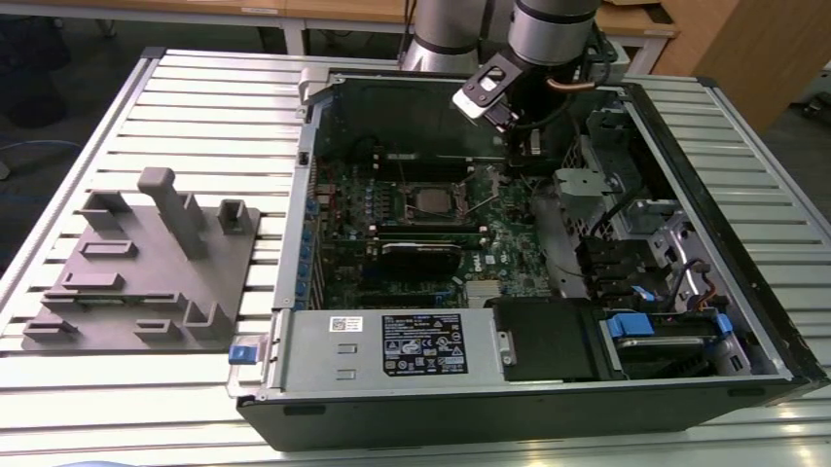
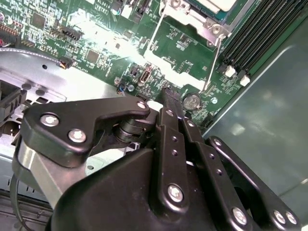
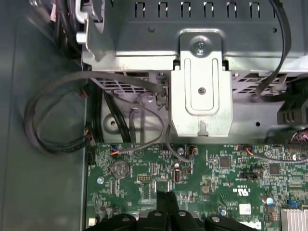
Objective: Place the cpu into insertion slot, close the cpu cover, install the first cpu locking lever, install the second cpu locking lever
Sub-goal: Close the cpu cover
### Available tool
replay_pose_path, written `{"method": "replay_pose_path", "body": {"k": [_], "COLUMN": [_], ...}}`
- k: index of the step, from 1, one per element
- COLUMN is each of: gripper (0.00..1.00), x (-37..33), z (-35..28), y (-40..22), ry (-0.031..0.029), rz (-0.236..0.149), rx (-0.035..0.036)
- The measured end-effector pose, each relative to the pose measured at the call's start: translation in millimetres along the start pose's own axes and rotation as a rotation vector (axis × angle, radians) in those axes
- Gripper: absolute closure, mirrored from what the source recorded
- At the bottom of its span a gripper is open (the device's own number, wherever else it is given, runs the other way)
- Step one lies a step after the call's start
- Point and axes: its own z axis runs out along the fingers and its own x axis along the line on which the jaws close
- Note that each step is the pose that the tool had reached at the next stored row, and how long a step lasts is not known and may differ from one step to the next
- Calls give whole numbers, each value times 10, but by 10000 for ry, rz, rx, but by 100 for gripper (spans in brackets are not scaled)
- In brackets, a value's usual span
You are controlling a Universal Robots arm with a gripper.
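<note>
The cpu (image 1: 429, 198), a silver-grey square, lies in the insertion slot (image 1: 401, 210) in the middle of the motherboard. The silver cpu cover (image 2: 193, 19) lies flat around it, and one corner of the chip (image 2: 217, 4) shows in the second wrist view. A thin metal locking lever (image 2: 213, 62) runs off from the socket corner; a slanted rod (image 1: 485, 203) stands at the socket's side toward the exterior view's right. My gripper (image 1: 532, 146) hangs inside the case, beyond and to the exterior view's right of the socket. Its black fingers (image 3: 166, 199) are pressed together, shut on nothing, above the green board (image 3: 216, 168).
The open computer case (image 1: 292, 243) lies on a slatted table. A grey fixture block (image 1: 143, 263) sits at the exterior view's left. A power supply (image 1: 377, 345) and a drive cage with blue tabs (image 1: 636, 326) fill the case's near end. A silver bracket (image 3: 201, 96) and looped cables (image 3: 53, 125) are close to my fingers.
</note>
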Motion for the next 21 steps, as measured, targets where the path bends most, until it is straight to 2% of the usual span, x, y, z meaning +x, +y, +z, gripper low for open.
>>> {"method": "replay_pose_path", "body": {"k": [6, 15, 21], "gripper": [89, 89, 89], "x": [1, 1, 0], "z": [63, 75, 109], "y": [10, 10, 7], "ry": [-28, -28, -70], "rz": [1, 1, -2], "rx": [0, -2, 1]}}
